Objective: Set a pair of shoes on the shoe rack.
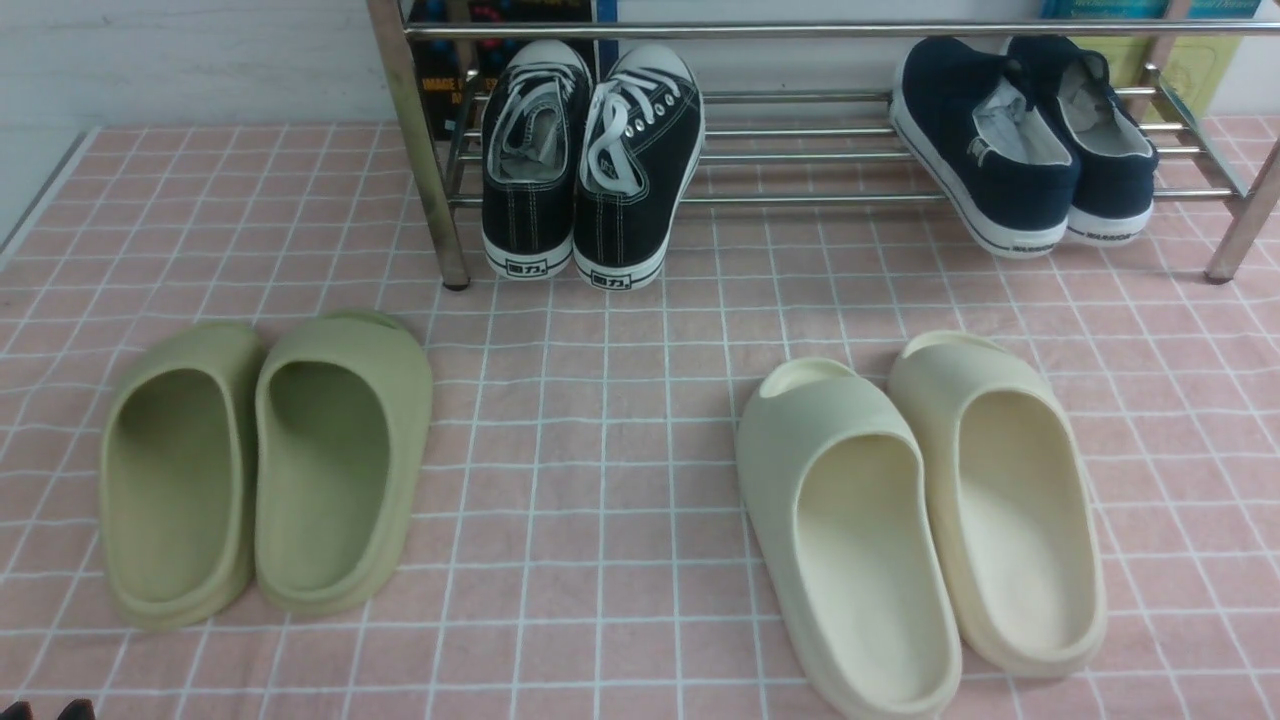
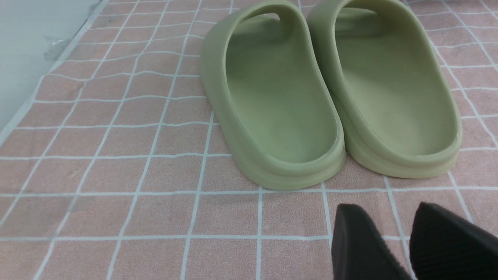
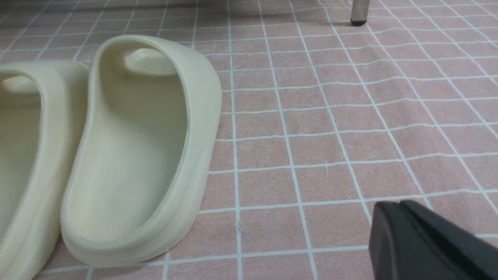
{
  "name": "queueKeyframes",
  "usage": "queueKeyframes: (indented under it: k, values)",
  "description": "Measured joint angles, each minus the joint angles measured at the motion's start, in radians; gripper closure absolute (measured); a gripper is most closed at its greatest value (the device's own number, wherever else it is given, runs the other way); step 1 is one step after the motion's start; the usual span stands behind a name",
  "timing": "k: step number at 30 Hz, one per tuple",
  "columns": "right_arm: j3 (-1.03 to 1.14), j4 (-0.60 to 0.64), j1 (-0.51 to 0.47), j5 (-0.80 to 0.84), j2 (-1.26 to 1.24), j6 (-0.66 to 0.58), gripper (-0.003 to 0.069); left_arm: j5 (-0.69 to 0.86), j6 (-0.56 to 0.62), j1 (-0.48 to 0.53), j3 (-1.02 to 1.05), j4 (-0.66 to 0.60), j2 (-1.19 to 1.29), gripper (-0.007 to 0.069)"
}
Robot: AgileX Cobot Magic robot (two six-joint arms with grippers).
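Observation:
The pair of shoes, two navy slip-on sneakers (image 1: 985, 150) with white soles, lies on the lower bars of the silver shoe rack (image 1: 800, 155) at its right end, heels toward me. My left gripper (image 2: 387, 212) is open and empty, low over the pink cloth just behind the heels of the green slides; its tips just show at the bottom left of the front view (image 1: 45, 711). My right gripper (image 3: 393, 212) is shut on nothing, over the cloth to the right of the cream slides. It is out of the front view.
Black lace-up sneakers (image 1: 585, 160) lean on the rack's left end. Green slides (image 1: 265, 465) lie front left and also show in the left wrist view (image 2: 330, 89). Cream slides (image 1: 925, 520) lie front right, seen in the right wrist view (image 3: 136, 147). A rack leg (image 3: 358, 15) stands ahead.

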Motion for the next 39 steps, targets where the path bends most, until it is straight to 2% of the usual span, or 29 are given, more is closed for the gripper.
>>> queueKeyframes:
  k: [39]
  values:
    - [0.000,0.000,0.000,0.000,0.000,0.000,0.0633,0.000,0.000,0.000,0.000,0.001,0.000,0.0384]
